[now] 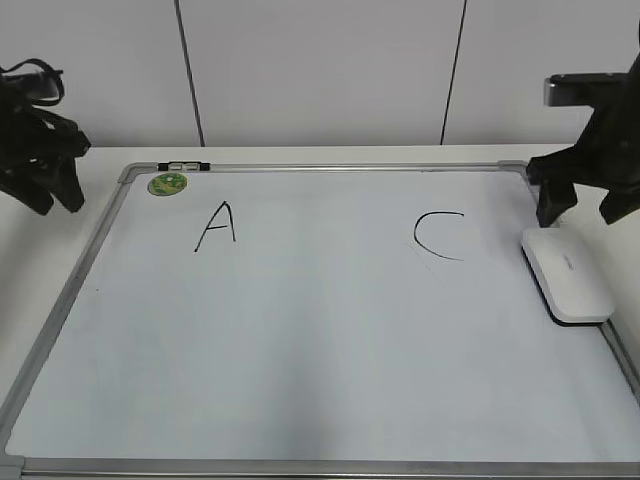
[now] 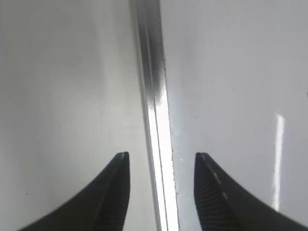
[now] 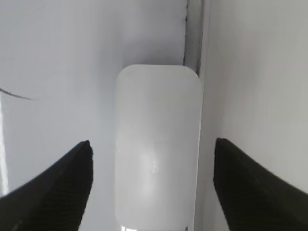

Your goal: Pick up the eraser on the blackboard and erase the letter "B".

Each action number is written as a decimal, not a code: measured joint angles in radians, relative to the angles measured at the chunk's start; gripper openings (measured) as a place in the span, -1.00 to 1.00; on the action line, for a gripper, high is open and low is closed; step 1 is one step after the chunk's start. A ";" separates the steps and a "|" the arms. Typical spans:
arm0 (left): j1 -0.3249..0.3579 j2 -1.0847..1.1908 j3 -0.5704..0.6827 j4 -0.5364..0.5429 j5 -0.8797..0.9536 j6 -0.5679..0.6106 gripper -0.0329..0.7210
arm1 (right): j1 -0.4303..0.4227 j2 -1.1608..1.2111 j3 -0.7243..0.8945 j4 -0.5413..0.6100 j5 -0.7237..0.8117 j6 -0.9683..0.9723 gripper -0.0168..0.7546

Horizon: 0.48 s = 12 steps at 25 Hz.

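The white eraser (image 1: 567, 275) lies on the right edge of the blackboard (image 1: 300, 380), a white board with a silver frame. My right gripper (image 1: 582, 215) is open and hovers just above the eraser's far end, not touching it. In the right wrist view the eraser (image 3: 156, 144) lies between the open fingers (image 3: 151, 142). No letter "B" shows; the board is blank between the "A" (image 1: 217, 228) and the "C" (image 1: 440, 235). My left gripper (image 1: 55, 200) is open and empty above the board's left frame (image 2: 156, 120), its fingers (image 2: 161, 156) straddling it.
A round green magnet (image 1: 167, 183) sits at the board's top left corner. A small black-and-white object (image 1: 183, 165) lies on the top frame next to it. A white wall stands behind the table. Part of the "C" stroke (image 3: 14, 94) shows in the right wrist view.
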 joint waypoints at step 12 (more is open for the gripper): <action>0.000 -0.233 -0.021 0.000 0.024 -0.018 0.00 | 0.000 -0.260 0.000 0.053 0.196 -0.066 0.58</action>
